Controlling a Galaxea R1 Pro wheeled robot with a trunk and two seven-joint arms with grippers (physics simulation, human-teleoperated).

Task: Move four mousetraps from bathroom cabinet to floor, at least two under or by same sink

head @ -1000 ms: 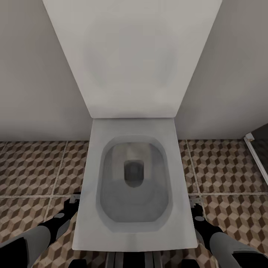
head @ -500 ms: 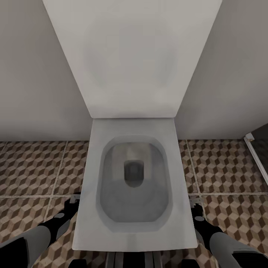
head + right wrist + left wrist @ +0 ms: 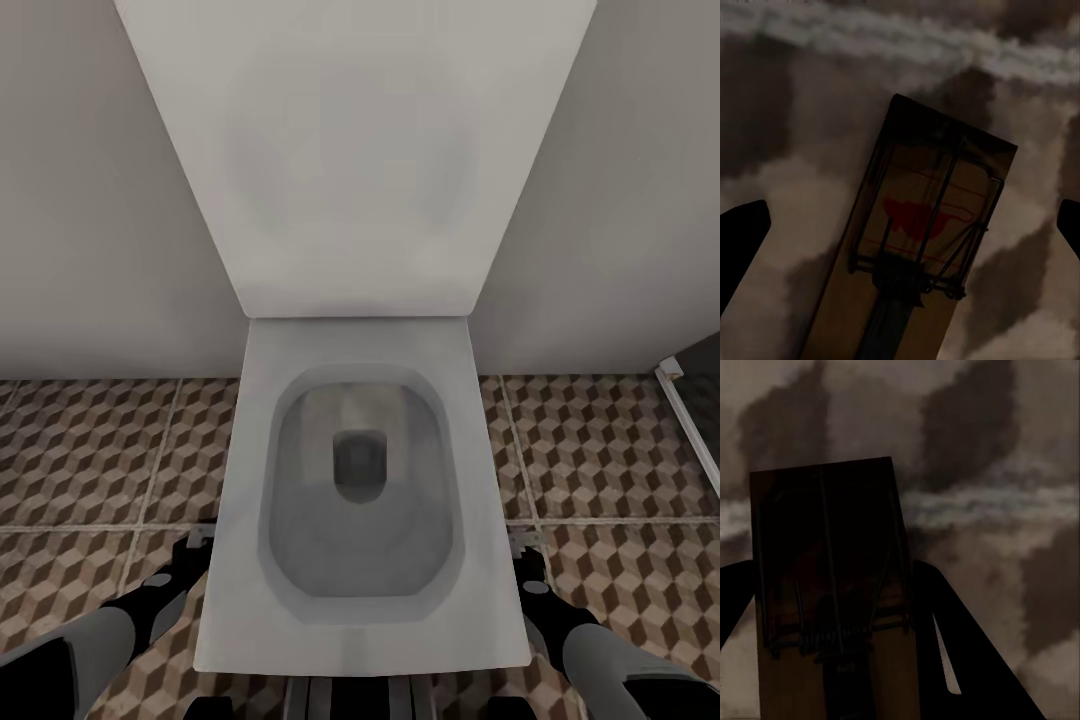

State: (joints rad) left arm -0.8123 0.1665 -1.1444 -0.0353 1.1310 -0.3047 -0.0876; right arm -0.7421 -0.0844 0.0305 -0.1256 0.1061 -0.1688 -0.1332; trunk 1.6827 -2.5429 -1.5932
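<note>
In the left wrist view a tan mousetrap [image 3: 829, 585] with dark wire sits between my dark fingers, which touch its two long sides; the left gripper [image 3: 831, 568] is shut on it above the cube-pattern bathroom floor [image 3: 1005, 472]. In the right wrist view a second mousetrap [image 3: 922, 240] with a red mark lies on the floor [image 3: 787, 150], and the right gripper [image 3: 911, 214] is open, its fingers far out on either side. In the head view the left gripper [image 3: 203, 532] and right gripper [image 3: 525, 548] hang low beside the toilet. The cabinet and the sink are out of view.
A white toilet [image 3: 250, 600] with its lid up stands straight ahead against the grey wall, between my two arms. Patterned floor tiles [image 3: 90, 440] spread to both sides. A dark opening with a white frame [image 3: 690, 395] is at the far right.
</note>
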